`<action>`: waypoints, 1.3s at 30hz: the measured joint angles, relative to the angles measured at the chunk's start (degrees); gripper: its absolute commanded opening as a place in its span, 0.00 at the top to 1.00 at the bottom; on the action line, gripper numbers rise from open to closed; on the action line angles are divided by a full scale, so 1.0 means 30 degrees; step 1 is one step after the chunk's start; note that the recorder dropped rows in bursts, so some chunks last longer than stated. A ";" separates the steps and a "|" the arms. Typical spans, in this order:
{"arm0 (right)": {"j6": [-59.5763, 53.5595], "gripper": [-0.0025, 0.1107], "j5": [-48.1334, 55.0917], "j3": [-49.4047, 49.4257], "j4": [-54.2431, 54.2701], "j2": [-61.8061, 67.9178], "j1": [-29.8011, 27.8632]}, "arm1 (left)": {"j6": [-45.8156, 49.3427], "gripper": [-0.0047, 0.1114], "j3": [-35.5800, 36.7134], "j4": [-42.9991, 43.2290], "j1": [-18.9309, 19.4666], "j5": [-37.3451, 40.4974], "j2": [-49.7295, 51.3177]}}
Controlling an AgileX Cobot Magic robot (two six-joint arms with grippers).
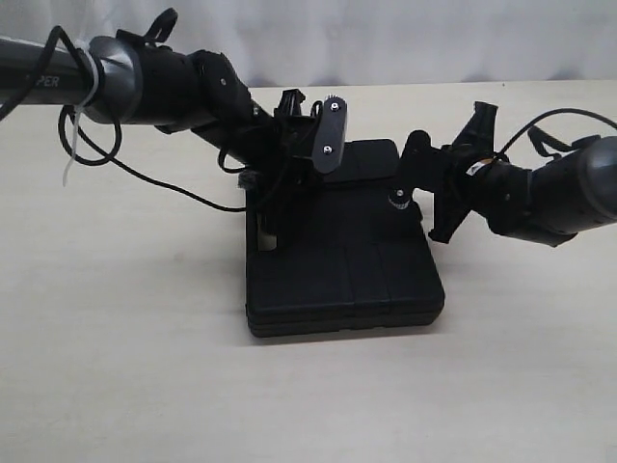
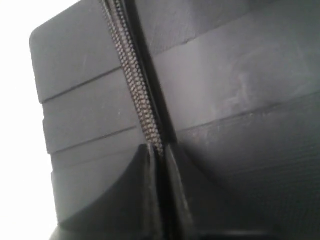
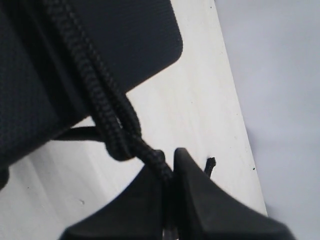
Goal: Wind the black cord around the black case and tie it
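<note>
- The pale table (image 1: pixel 145 386) carries the black case (image 1: pixel 347 280) at its middle, and the case lies flat with its ribbed face up.
- The left gripper (image 2: pixel 161 150) is down over the case's 10 o'clock part. Its fingers are pressed together on the black cord (image 2: pixel 134 80), which runs straight across the moulded ribs.
- The right gripper (image 3: pixel 170 172) sits at the case's 2 o'clock edge. It is clamped on a single strand of the cord just past the case's rounded corner.
- A short cord tip (image 3: pixel 210 164) pokes out beside the right fingers, above the table.
- A white backdrop (image 1: pixel 405 39) stands at 12 o'clock.
</note>
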 measured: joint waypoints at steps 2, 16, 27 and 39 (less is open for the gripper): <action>0.0000 0.94 0.0000 0.0000 0.0042 0.0000 -0.0043 | -0.0436 0.96 -0.0035 0.0421 0.0074 -0.0099 0.0000; 0.2412 0.94 0.0114 0.0000 0.0104 0.0791 -0.3272 | -0.0728 0.96 -0.0035 0.0679 0.0176 -0.0035 0.0000; 0.3483 0.94 0.0522 -0.0605 0.0263 0.1993 -0.4830 | -0.1485 0.96 -0.0079 0.1828 0.0362 0.0532 -0.0066; 0.7512 0.93 0.0522 -0.0613 0.0889 0.2109 -0.6777 | -0.1647 0.95 -0.0120 0.1858 0.0678 0.0690 -0.0066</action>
